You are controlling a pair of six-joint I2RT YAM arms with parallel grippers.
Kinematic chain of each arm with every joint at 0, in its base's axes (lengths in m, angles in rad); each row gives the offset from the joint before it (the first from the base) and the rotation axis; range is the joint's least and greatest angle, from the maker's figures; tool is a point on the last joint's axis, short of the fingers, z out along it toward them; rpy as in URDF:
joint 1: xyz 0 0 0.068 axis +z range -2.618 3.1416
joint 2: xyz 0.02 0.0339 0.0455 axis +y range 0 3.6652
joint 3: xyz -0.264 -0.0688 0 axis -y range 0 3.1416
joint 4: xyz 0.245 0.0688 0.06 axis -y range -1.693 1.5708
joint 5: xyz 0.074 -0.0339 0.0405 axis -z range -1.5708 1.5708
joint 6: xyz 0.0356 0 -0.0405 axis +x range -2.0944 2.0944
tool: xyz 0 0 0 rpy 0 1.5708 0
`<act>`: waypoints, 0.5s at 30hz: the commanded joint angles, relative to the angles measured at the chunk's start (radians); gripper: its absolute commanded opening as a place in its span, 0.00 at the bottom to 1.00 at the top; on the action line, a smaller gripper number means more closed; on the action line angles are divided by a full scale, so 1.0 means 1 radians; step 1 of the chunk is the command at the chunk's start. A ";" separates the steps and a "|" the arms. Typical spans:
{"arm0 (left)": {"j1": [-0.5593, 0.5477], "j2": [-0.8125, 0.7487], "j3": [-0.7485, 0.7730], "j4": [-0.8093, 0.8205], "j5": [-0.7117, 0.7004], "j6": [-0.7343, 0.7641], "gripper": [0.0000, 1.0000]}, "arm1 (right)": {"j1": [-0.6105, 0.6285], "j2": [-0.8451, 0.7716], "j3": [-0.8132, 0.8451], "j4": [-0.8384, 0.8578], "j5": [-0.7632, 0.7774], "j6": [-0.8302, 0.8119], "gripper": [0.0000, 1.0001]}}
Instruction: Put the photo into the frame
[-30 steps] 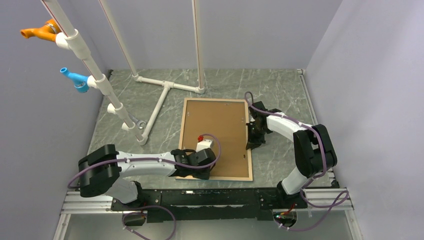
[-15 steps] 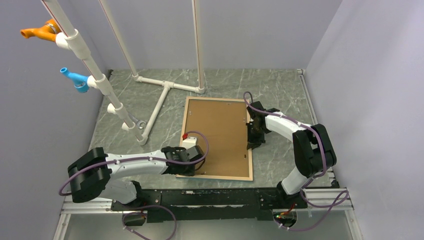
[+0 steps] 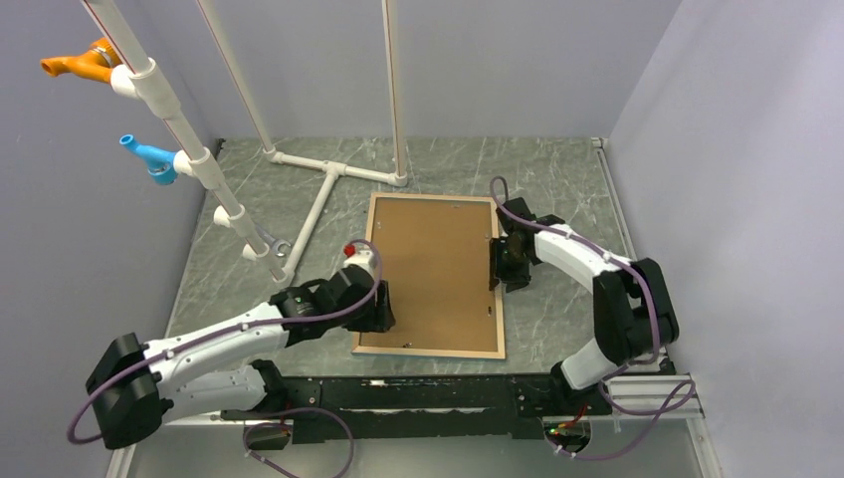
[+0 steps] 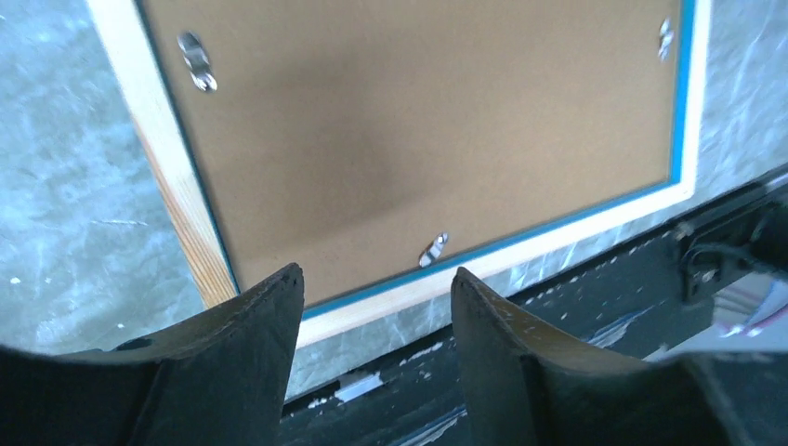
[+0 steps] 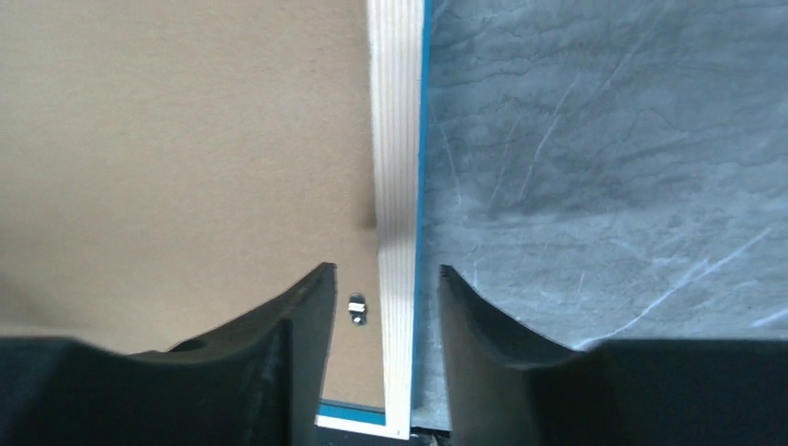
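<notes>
Top view: frame [image 3: 428, 352] is lying back-up, long axis running near-to-far; left gripper [image 3: 381, 311] is hanging at its left rail, right gripper [image 3: 505, 271] at its right.
Left wrist: jaws are standing apart, empty, over the frame's [image 4: 177, 204] near-left corner.
Right wrist: jaws are gaping astride the frame's [image 5: 395, 139] right rail; photo is not showing.

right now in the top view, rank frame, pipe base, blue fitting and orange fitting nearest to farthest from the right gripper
1. frame, its right edge at the right gripper
2. pipe base, at the back, to the left
3. blue fitting, on the left pole
4. orange fitting, higher up, far left
</notes>
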State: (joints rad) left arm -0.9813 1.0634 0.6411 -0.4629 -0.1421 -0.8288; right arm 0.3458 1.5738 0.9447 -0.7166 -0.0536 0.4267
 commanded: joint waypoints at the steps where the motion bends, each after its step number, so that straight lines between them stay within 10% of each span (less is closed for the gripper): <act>1: 0.124 -0.059 -0.022 0.078 0.114 0.067 0.68 | -0.005 -0.113 0.012 0.017 -0.013 0.008 0.51; 15: 0.269 0.183 0.110 -0.068 -0.014 0.153 0.79 | -0.005 -0.089 -0.060 0.046 -0.064 0.013 0.82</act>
State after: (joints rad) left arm -0.7204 1.1835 0.7193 -0.5301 -0.1398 -0.7227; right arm 0.3428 1.4582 0.9142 -0.7067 -0.0875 0.4305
